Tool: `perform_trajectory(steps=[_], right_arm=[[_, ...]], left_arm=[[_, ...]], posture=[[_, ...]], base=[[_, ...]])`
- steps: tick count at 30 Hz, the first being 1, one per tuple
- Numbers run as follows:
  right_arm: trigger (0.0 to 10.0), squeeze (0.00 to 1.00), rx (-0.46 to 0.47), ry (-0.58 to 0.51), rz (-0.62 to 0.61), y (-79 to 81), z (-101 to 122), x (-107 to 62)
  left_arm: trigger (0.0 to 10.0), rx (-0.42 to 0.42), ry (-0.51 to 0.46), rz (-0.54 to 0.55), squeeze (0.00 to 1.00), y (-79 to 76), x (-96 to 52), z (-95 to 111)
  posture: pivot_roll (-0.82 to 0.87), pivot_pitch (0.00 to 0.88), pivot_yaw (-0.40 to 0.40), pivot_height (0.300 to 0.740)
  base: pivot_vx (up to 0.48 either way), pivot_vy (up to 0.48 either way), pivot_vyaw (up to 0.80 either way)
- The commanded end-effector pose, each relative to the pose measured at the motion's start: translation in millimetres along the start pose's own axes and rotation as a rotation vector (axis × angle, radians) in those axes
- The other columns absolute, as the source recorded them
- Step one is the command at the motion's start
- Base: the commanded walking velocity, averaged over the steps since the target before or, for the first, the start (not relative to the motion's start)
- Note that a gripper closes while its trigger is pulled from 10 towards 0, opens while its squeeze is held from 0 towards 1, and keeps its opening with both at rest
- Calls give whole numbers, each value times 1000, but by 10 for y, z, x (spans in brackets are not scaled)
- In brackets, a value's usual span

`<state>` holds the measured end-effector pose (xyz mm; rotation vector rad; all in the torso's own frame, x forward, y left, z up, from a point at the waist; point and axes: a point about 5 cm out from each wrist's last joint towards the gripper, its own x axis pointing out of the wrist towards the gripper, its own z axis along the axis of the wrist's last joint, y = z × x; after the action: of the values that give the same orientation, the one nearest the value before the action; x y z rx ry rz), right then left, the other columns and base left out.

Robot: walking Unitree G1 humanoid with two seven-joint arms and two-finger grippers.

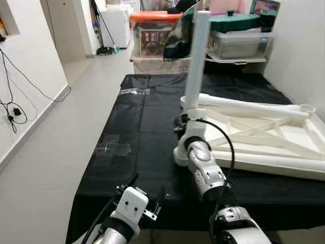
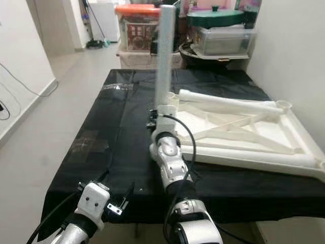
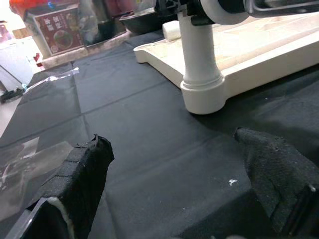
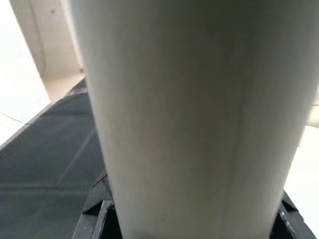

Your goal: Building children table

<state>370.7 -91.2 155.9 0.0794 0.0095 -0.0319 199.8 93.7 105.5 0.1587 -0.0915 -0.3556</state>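
Left end effector [image 1: 147,195] open, idle; right end effector [image 1: 184,123] clamps upright table leg [image 1: 197,61].

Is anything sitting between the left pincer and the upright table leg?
Nothing visible does. The left pincer rests open on bare black cloth, and the table leg stands in its corner socket beyond it, with the right pincer already at the leg.

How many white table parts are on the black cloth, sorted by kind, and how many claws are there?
Upturned white tabletop: 1
Upright white table leg, standing in a corner socket, right claw around it: 1
White table legs lying on the tabletop: 1 long tube clearly; others cannot be told from the ribs
Claws: 2, the left claw open on the black cloth
Total: 5
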Motion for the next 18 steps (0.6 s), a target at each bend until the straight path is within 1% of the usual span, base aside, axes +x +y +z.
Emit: perform_trajectory(steps=[1,2,3,4,5,6,8,9,10,12,15,16,17,18], right_arm=[[0,0,146,109,-47,153,-250,-117],[0,0,149,106,-26,191,-244,-113],[10000,0,147,92,13,252,-220,-115],[10000,0,146,82,36,290,-204,-118],[10000,0,146,82,36,290,-204,-118],[10000,1000,149,51,71,335,-160,-134],[10000,1000,149,51,71,335,-160,-134],[10000,1000,144,8,117,375,-111,-144],[10000,0,138,-62,183,379,-34,-142],[10000,0,151,-94,237,365,11,-128],[10000,0,158,-107,261,358,35,-120],[10000,0,161,-124,346,377,70,-110],[10000,0,161,-124,346,377,70,-110],[10000,0,167,-128,441,403,89,-104]], left_arm=[[10000,0,16,-6,0,0,-16,-38],[10000,0,16,-6,0,-1,-17,-41],[10000,-1,17,-6,0,-4,-18,-43],[10000,-1,17,-6,0,-6,-18,-45],[10000,-1,17,-6,0,-6,-18,-45],[10000,-1,17,-7,0,-6,-19,-45],[10000,-1,17,-7,0,-6,-19,-45],[10000,-2,18,-7,0,-7,-21,-48],[10000,-2,18,-7,0,-9,-22,-49],[10000,-2,18,-8,0,-10,-23,-47],[10000,-2,17,-8,0,-10,-23,-44],[10000,-2,18,-8,0,-9,-23,-48],[10000,-2,18,-8,0,-9,-23,-48],[10000,-3,19,-9,0,-7,-23,-49]], posture=[[10,0,-4,740],[10,0,-4,740],[10,0,-6,740],[10,0,-6,740],[10,0,-6,740],[10,0,-6,740],[10,0,-6,740],[10,0,-10,740],[10,0,-10,740],[10,0,-10,740],[10,0,-10,740],[9,0,-8,740],[9,0,-8,740],[6,0,-7,740]], base=[[0,0,0],[0,0,0],[0,0,0],[0,0,0],[0,0,0],[0,0,0],[0,0,0],[0,0,0],[0,0,0],[0,0,0],[0,0,0],[0,0,0],[0,0,0],[0,0,0]])
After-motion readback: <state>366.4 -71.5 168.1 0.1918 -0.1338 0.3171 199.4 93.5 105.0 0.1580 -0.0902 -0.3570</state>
